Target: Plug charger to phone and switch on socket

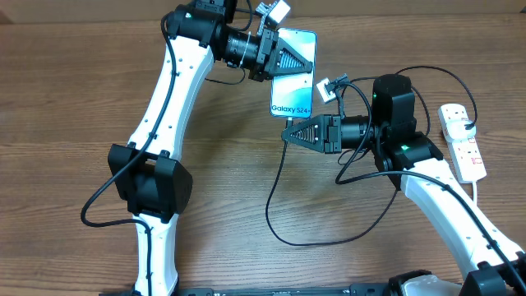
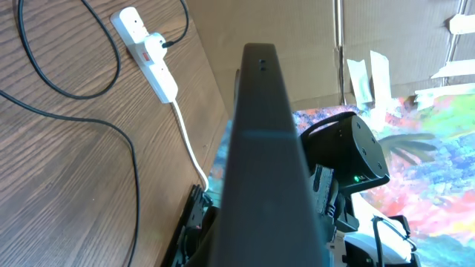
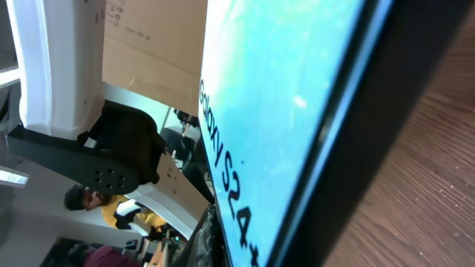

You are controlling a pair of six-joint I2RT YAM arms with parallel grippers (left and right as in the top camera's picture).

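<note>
Right, my left gripper (image 1: 306, 59) is clamped on the phone (image 1: 294, 82), holding it off the table (image 1: 82, 99) at about 12 o'clock in the overhead view, screen facing up. My right gripper (image 1: 289, 133) is at the phone's 6 o'clock edge with its jaws together, but I can't tell what they pinch, if anything. The charger (image 1: 275, 205) loops away toward 6 o'clock. Whether it's seated in the phone is hidden: the left wrist view shows only the phone's dark edge, the right wrist view a cropped slab of screen. The socket (image 1: 462, 144) lies at 3 o'clock, well apart from both grippers, white plug (image 1: 469, 125) in it. Its red switch (image 2: 147, 52) is too small to read. My reckoning: plugging is under way, switching is left.
</note>
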